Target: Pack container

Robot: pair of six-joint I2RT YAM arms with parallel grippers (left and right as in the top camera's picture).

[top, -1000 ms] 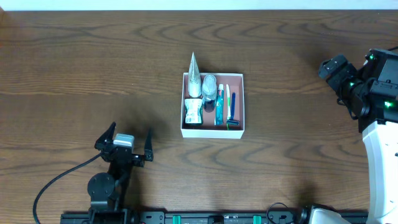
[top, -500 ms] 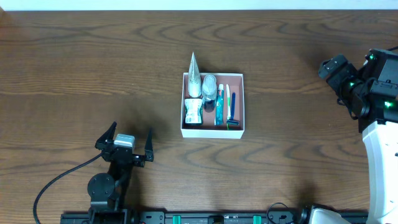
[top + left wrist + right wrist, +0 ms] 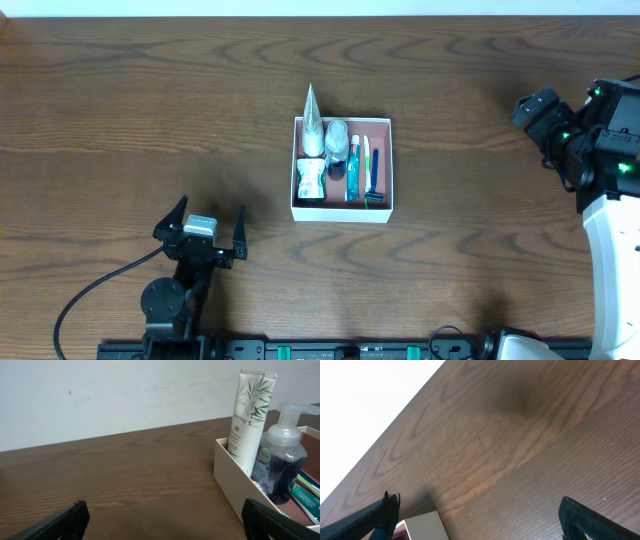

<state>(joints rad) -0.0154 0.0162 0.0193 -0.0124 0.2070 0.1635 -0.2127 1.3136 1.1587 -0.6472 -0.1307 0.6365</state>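
Two grippers stood spread and empty: the left gripper [image 3: 211,208] near the counter's near edge, the right gripper [image 3: 533,107] by its right edge. Overhead, the shallow square white cardboard container [image 3: 340,213] sat mid-counter, packed. The left wrist view most clearly showed the white leaf-printed tube [image 3: 251,415] upright beside a dark pump bottle [image 3: 280,470].

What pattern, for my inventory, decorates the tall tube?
Green leaves on the white tube; clearest in left wrist view.
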